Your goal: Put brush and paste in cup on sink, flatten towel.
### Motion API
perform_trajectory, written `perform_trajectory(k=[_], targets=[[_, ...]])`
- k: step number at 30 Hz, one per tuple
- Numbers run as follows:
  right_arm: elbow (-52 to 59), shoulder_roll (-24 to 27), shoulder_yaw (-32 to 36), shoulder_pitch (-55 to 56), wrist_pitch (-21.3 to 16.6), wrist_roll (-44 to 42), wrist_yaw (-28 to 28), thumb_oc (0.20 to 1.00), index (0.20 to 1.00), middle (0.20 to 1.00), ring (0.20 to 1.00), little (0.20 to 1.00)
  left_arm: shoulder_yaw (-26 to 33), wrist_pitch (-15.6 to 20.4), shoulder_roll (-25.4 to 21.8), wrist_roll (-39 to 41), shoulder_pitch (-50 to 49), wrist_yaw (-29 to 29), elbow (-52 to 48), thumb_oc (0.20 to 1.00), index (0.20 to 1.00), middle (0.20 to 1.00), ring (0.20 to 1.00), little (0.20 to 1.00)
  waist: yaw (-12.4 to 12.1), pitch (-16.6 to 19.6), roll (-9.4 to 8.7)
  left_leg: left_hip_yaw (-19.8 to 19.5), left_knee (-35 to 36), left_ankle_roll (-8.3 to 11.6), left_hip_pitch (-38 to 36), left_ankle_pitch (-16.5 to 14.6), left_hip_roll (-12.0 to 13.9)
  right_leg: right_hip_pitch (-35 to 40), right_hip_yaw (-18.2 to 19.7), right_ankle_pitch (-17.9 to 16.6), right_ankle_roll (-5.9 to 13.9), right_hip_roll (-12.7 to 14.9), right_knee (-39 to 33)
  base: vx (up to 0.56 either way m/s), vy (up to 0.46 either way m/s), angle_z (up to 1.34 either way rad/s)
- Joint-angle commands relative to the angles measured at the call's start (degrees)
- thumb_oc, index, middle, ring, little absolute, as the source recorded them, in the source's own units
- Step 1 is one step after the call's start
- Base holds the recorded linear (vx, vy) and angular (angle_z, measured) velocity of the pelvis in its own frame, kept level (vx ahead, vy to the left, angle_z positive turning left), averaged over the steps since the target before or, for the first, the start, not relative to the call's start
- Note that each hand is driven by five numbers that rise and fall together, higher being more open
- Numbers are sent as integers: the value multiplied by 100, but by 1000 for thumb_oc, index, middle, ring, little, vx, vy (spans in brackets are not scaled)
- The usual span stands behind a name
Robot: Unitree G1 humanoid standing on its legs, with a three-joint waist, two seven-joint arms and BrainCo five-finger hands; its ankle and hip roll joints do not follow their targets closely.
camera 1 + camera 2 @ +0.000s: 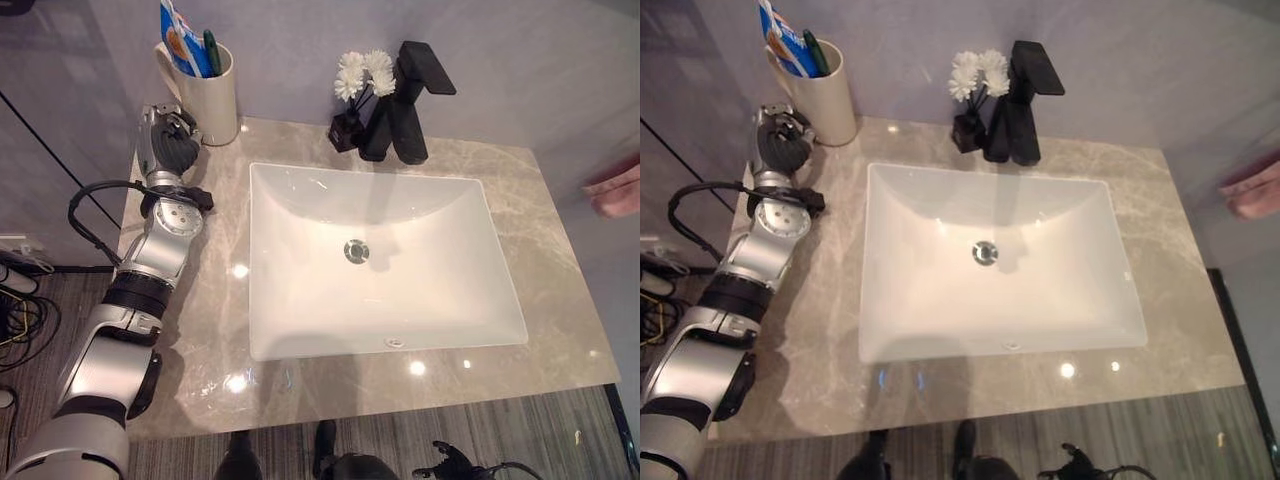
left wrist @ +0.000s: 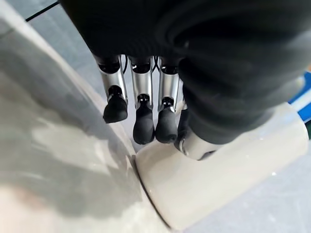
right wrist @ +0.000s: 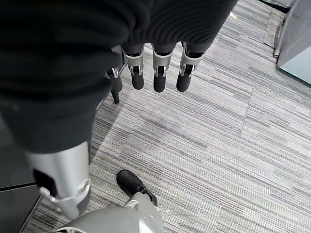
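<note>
1. Left eye view: the cream cup (image 1: 212,100) is standing upright at the back left corner of the marble counter (image 1: 560,270), already holding the blue paste tube (image 1: 180,40) and the green-handled brush (image 1: 211,52), both sticking up out of its rim. The left hand (image 1: 168,145) is sitting just beside the cup's base, nearer the counter's left edge, with its fingers curling loosely and gripping nothing. A pink towel (image 1: 616,190) is showing at the far right, off the counter and well apart from this hand.

2. Right eye view: the same layout is repeating; the towel (image 1: 1252,188) is lying across the white sink (image 1: 940,260) from the left arm, so I judge the right arm to be the nearer one for flattening. The black faucet (image 1: 1025,100) and the white flowers (image 1: 977,72) are standing behind the basin.

3. Left wrist view: the dark fingertips (image 2: 144,127) are hanging empty, just beside the cup (image 2: 228,179).

4. Right wrist view: the right hand (image 3: 154,68) is hanging over the striped floor (image 3: 233,145), fingers relaxing straight, holding nothing.
</note>
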State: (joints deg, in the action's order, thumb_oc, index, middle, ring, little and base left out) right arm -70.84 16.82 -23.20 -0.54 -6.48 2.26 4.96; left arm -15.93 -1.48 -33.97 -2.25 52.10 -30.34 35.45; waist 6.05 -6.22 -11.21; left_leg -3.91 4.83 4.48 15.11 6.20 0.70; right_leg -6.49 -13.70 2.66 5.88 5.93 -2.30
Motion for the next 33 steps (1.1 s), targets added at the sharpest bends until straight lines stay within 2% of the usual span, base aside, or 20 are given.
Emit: perform_trajectory(k=[1, 20, 30, 33], targets=[[91, 267, -283, -30, -9, -83, 90, 1000, 1000, 1000, 1000, 1000, -128, 86, -86, 20, 249, -60, 784, 200, 200, 200, 200, 200, 182, 54, -9, 163, 17, -51, 152, 83, 14, -286, 556, 198, 64, 95, 895, 0, 0, 0], [78, 250, -306, -91, -37, -199, 121, 1000, 1000, 1000, 1000, 1000, -336, 185, -76, 267, 462, 17, 1138, 200, 200, 200, 200, 200, 259, 38, -1, 330, 17, -98, 216, 54, 11, -442, 701, 61, 114, 130, 872, -2, 4, -2], [76, 208, -272, -109, -5, -242, 120, 1000, 1000, 1000, 1000, 1000, -42, 331, 105, 455, 94, -216, 655, 200, 200, 200, 200, 200, 175, 50, 54, 555, 17, -136, 50, 20, 66, -388, 919, 1, 135, 81, 836, -6, 9, -15], [36, 203, -241, -118, 20, -201, 102, 1000, 1000, 1000, 1000, 1000, 131, 413, 175, 501, -220, -263, 230, 200, 200, 200, 200, 200, 115, 95, 110, 619, 17, -154, -78, -6, 87, -276, 965, -22, 135, 64, 813, 10, -1, -19]])
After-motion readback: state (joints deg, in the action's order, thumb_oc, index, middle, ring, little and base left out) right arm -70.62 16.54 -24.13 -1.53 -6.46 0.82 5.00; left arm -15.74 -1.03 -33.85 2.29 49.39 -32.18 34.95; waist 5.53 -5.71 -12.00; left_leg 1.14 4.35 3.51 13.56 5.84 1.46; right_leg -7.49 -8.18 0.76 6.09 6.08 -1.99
